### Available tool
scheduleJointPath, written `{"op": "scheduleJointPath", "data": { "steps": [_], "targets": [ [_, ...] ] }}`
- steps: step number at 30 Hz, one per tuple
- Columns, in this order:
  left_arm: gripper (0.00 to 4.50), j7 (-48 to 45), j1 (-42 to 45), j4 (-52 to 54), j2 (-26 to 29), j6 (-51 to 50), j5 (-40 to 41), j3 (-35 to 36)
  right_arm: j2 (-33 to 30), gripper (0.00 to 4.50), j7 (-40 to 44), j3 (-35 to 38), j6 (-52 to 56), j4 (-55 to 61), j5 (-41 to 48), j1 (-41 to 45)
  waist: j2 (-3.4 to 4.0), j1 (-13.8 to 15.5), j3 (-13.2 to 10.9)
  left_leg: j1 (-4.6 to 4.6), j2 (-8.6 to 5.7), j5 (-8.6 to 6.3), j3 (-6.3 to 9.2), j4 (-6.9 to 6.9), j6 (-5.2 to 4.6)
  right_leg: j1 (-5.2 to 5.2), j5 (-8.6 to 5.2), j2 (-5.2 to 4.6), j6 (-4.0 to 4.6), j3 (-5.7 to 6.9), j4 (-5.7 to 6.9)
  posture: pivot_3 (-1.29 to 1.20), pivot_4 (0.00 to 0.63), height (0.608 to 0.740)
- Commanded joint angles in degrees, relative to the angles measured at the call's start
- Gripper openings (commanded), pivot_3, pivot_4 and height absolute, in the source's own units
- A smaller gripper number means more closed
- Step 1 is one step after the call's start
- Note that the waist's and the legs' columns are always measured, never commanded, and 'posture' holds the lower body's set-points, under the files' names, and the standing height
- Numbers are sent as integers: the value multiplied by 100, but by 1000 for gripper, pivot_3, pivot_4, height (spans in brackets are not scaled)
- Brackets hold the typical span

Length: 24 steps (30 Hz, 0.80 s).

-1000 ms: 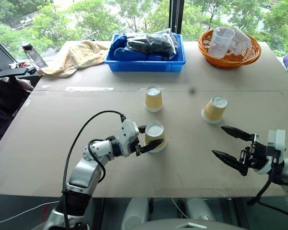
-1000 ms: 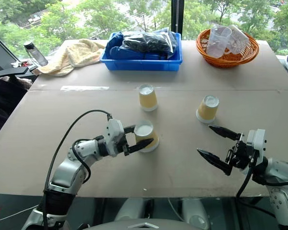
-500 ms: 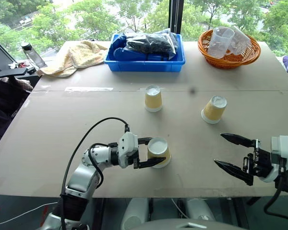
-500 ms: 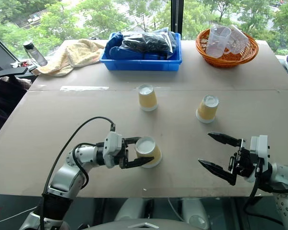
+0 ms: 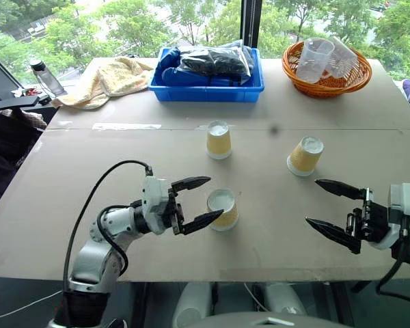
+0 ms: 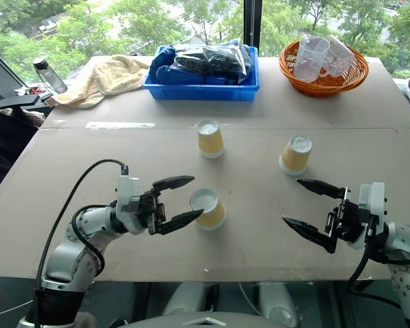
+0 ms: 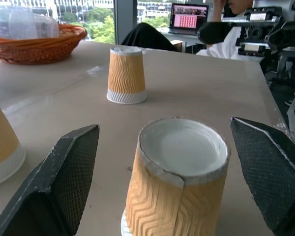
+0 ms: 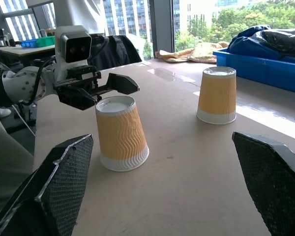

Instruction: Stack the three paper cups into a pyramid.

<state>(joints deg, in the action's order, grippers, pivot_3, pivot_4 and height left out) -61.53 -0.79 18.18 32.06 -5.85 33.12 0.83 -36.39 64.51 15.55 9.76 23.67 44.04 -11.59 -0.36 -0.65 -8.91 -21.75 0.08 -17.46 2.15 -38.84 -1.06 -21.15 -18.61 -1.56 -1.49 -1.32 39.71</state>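
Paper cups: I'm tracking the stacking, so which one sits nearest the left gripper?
The nearest paper cup, just off the open left gripper; the middle cup and right cup stand farther back.

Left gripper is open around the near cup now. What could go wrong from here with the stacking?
1. The left gripper flanks the nearest paper cup closely; a sideways pull-away may clip and tip it.
2. All three cups stand apart: the middle cup and the right cup sit well away from it, so no base pair exists yet.
3. The right gripper hangs open near the table edge, close to the right cup; a hasty reach might knock it over.
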Motion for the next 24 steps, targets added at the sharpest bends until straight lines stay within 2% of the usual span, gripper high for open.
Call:
{"op": "scheduleJointPath", "data": {
  "steps": [1, 4, 6, 8, 11, 15, 20, 24],
  "targets": [
    [4387, -59, -110, 467, 217, -178, 217, 161, 53, 4500, -51, -15, 9, 103, 82, 134, -1, 2, -1, 0, 0, 0, 0, 0, 0, 0, 0, 0, 0, 1, 0, 0, 150, 740],
    [4387, 314, 34, 523, 151, -366, 513, 530, 110, 4500, -62, -34, -1, 47, 45, 223, -1, 2, -2, 0, 0, 0, 0, 0, 0, 0, 0, 0, 0, 0, 0, 0, 150, 740],
    [4387, 884, 306, 358, -10, -469, 471, 764, 137, 4500, -87, -31, 11, 10, 61, 270, -1, 28, -2, 0, 0, 0, 2, 0, 0, 0, 0, 0, 0, 3, 1, 0, 150, 740],
    [4387, 1524, 635, 90, -191, -529, 106, 849, 143, 4500, -93, -50, 24, -3, 69, 311, -2, 47, -2, -1, 0, 0, 4, -8, 0, 1, 0, 0, 0, 6, 2, 0, 150, 740],
    [4387, 2318, 1165, -475, -369, -621, -715, 609, 171, 4500, -133, -88, 61, 32, 108, 373, -4, 43, -3, -2, -3, 0, 3, -13, 0, 3, 0, 1, -1, 5, 2, 0, 150, 740],
    [4387, 2994, 1821, -1237, -664, -333, -1536, 380, 243, 4500, -210, -88, -25, 29, -8, 445, -9, 59, -6, -3, -5, 0, 4, -15, 0, 2, 0, 4, -1, 8, 5, 0, 150, 740],
    [4387, 2977, 2152, -1698, -680, -69, -1681, 476, 402, 4500, -367, -49, -101, 23, -64, 483, -14, 17, -9, -19, -4, 13, 3, -17, 22, -13, 1, 4, -1, 5, 6, 0, 150, 740],
    [4387, 2523, 2410, -2125, -579, 114, -1655, 327, 450, 4500, -362, -83, -187, -54, -158, 493, -14, 5, -9, -18, -4, 14, 3, -16, 24, -13, 0, 4, -1, 5, 9, 0, 150, 740]
  ]
}}
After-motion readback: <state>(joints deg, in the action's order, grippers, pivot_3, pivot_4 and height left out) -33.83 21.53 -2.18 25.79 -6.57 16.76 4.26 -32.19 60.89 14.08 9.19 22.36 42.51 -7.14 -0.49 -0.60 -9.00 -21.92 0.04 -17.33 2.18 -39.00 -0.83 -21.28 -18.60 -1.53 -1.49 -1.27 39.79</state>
